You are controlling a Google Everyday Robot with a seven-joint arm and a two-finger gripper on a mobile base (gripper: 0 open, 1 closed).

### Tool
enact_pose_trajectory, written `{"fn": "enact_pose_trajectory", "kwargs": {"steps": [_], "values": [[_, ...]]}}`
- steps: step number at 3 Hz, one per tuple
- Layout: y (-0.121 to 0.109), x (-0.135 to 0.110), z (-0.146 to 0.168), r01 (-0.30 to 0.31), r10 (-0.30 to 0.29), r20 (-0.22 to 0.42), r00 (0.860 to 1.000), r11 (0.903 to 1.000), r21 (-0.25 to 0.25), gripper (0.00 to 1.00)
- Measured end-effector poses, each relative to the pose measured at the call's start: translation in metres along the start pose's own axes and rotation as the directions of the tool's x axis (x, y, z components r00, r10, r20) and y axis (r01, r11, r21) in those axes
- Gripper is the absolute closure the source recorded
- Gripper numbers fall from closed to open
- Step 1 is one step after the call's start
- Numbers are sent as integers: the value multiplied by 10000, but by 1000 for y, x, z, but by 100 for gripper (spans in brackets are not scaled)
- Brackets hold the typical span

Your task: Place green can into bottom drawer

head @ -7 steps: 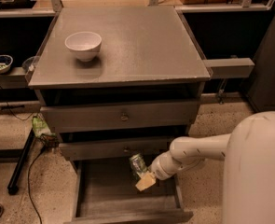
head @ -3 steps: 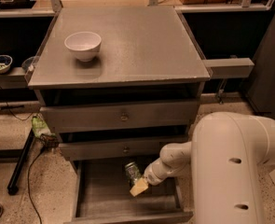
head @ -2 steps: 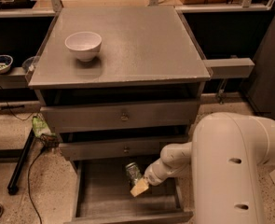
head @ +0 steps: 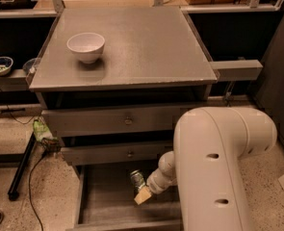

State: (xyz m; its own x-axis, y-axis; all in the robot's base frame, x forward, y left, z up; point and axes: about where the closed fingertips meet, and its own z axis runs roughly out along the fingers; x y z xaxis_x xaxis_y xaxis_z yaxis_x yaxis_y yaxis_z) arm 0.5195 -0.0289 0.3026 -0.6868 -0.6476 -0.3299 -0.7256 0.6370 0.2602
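The green can (head: 137, 179), a small shiny metal cylinder, is held inside the open bottom drawer (head: 105, 203) by the claw (head: 142, 192), which is closed on it. If it is released carelessly, it could be sent rolling over the smooth, bare grey floor, or knocked against the middle drawer (head: 108, 154) overhead. A glossy white bowl (head: 85, 46) is seen on the matte grey worktop (head: 151, 42).

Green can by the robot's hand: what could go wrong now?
1. The green can looks tilted at the gripper, inside the open bottom drawer. If dropped, it might roll or clatter about.
2. The middle drawer juts out just above, so the arm could bump it when pulling out.
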Motion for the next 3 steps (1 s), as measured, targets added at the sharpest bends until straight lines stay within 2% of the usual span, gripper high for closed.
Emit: {"fn": "enact_pose_trajectory", "kwargs": {"steps": [1,3], "values": [[-9,5,9,-366,371,-193,9991,9989,277,100],[-14,1,26,-425,426,-374,9984,9991,41,100]]}}
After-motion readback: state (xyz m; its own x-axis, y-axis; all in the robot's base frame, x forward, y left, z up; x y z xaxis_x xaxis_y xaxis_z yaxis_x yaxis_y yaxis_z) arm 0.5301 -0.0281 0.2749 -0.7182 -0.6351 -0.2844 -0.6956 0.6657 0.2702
